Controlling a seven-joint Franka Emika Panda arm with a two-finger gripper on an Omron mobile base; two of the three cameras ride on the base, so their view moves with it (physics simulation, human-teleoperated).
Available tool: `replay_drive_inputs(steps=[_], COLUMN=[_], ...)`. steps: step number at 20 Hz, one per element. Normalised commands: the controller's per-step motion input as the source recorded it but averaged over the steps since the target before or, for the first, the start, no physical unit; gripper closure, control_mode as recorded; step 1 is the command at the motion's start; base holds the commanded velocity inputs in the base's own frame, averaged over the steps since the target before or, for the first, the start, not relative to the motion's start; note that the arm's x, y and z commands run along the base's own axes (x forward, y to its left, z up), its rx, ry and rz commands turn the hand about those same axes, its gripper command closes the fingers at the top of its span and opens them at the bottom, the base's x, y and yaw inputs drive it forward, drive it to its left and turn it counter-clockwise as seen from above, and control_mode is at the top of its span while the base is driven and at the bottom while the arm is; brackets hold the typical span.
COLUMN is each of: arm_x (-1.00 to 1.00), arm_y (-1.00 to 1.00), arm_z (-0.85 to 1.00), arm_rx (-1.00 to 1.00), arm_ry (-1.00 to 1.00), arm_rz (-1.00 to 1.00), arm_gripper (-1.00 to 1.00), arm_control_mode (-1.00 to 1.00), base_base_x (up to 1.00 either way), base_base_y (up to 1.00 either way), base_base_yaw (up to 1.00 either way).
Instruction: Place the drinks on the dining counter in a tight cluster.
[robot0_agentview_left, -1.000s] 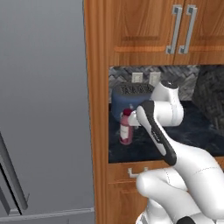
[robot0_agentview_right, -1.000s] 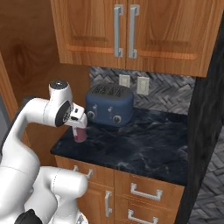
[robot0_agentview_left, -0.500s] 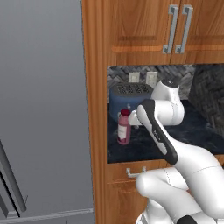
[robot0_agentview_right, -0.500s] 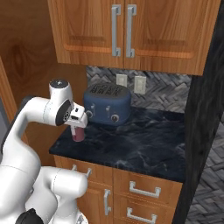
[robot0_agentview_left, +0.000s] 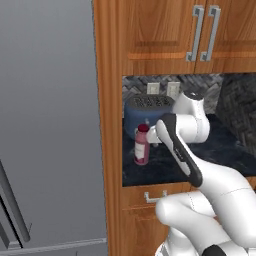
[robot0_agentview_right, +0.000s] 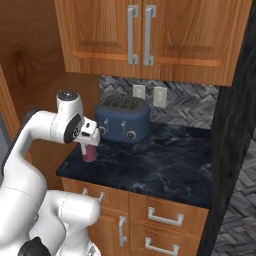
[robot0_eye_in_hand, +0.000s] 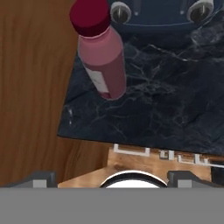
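A tall maroon bottle (robot0_agentview_left: 141, 148) (robot0_agentview_right: 90, 153) (robot0_eye_in_hand: 104, 64) with a red cap and pale label stands upright on a small dark marble counter (robot0_agentview_right: 165, 165), near its front left corner by the wood side wall. My gripper (robot0_agentview_left: 153, 137) (robot0_agentview_right: 92, 139) (robot0_eye_in_hand: 113, 178) hovers just above and in front of the bottle, open wide, with nothing between its fingers. In the hand view the bottle lies up and to the left of the fingertips (robot0_eye_in_hand: 42, 177), apart from them. The dining counter is out of view.
A blue toaster (robot0_agentview_right: 123, 120) (robot0_agentview_left: 145, 111) sits right behind the bottle against the tiled backsplash. Wood upper cabinets (robot0_agentview_right: 142, 35) hang above, and a wood panel (robot0_agentview_left: 107, 125) walls the counter's left side. Drawers (robot0_agentview_right: 165, 220) sit below. A grey fridge (robot0_agentview_left: 45, 125) stands further left.
The whole picture has shifted a little, so the camera moved slightly. The gripper stays open over the bottle, which has not moved.
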Motion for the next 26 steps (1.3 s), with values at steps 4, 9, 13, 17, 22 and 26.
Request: replay_drive_inputs(steps=[4,9,13,17,22,26], arm_x=[0.56,0.36,0.16,0.11,0.41,0.66], arm_y=[0.03,0.00,0.08,0.12,0.13,0.00], arm_z=[0.37,0.18,0.00,0.00,0.00,0.00], arm_rx=[-0.07,-0.03,-0.02,0.00,0.00,0.00], arm_ry=[0.07,0.03,0.00,-0.09,-0.12,0.00], arm_rz=[0.20,0.20,0.01,0.04,0.05,0.16], arm_gripper=[-1.00,-1.00,-1.00,-1.00,-1.00,-1.00], arm_control_mode=[-1.00,-1.00,-1.00,-1.00,-1.00,-1.00], base_base_x=[0.00,0.00,0.00,0.00,0.00,0.00], base_base_y=[0.00,0.00,0.00,0.00,0.00,0.00], base_base_yaw=[0.00,0.00,0.00,0.00,0.00,0.00])
